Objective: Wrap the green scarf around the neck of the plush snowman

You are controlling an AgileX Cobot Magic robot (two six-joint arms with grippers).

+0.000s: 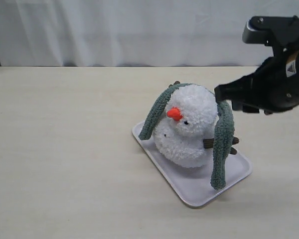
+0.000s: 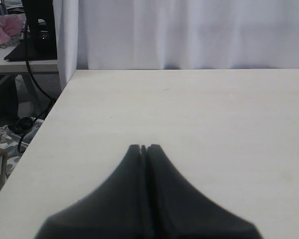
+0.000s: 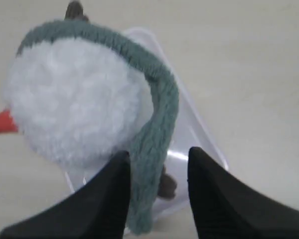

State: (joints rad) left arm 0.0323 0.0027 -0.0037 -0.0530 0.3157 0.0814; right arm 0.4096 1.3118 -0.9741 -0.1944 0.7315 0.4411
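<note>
The right gripper's (image 3: 158, 153) spread fingers (image 3: 114, 189) straddle the green scarf's (image 1: 222, 144) hanging end, seemingly to wrap it round the plush snowman (image 1: 189, 132); the left gripper's (image 2: 144, 147) are pressed together.

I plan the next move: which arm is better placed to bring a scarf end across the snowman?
Probably right: the right gripper straddles the green scarf beside the plush snowman, jaws apart. The left gripper is shut, seeing only bare table.

The left claw (image 2: 143, 147) has its fingers pressed together. The right arm (image 1: 276, 82) reaches in from the right, and the right claw (image 3: 157, 159) stands with fingers parted.
</note>
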